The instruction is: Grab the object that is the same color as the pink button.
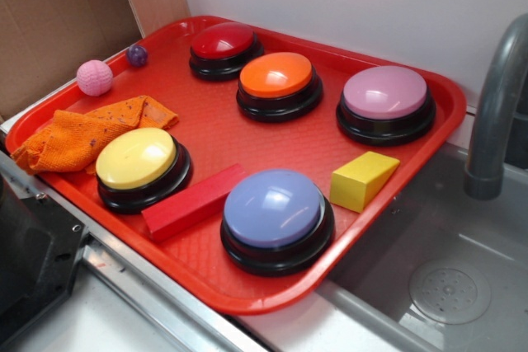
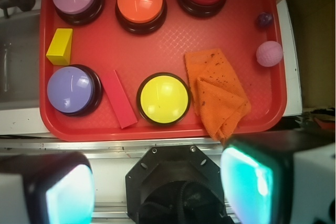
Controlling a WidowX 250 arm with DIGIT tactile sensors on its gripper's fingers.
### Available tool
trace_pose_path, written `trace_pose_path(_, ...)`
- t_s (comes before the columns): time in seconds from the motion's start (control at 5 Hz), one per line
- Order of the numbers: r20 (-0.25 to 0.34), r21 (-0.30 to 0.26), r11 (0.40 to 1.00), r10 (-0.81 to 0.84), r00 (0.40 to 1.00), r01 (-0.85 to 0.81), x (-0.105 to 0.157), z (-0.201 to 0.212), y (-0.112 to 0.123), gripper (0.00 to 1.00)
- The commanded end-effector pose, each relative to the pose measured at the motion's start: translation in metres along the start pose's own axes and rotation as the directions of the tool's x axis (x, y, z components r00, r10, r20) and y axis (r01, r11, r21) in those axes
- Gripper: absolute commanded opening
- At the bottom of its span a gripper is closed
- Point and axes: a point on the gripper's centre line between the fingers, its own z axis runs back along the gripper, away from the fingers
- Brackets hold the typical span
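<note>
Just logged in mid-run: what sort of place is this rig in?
Probably a toy kitchen sink setup: a grey faucet over a basin with a drain, and a red tray of buttons beside it, cardboard behind.

Gripper [image 2: 157,192] seen only from wrist camera: jaws spread wide, nothing between them. Two fingers [image 2: 254,184] fill lower corners of view, pads glowing teal. Black arm base shows between them. Arm base visible from exterior camera.

Kitchen-style test setup: a red tray [image 1: 429,88] rests beside a steel sink [image 1: 445,286] with a grey faucet [image 1: 495,113] and a cardboard backdrop [image 1: 49,14].
</note>
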Motion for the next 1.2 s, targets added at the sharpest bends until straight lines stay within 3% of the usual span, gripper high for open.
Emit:
trace_pose_path(0.0,0.000,0.000,1.000,0.000,1.000,0.000,0.000,0.000,0.000,1.00)
trace_pose_path(0.4,-0.002,-0.004,0.966,0.257,0.966,-0.257,0.028,-0.031,0.043,1.00)
trace_pose_path(0.6,0.036,0.001,0.911,0.411,0.911,-0.411,0.040,-0.047,0.071,1.00)
trace_pose_path(0.8,0.054,0.039,0.797,0.601,0.797,-0.603,0.046,-0.071,0.107,1.00)
trace_pose_path(1.0,0.146,0.086,0.631,0.758,0.636,-0.771,0.050,-0.097,0.135,1.00)
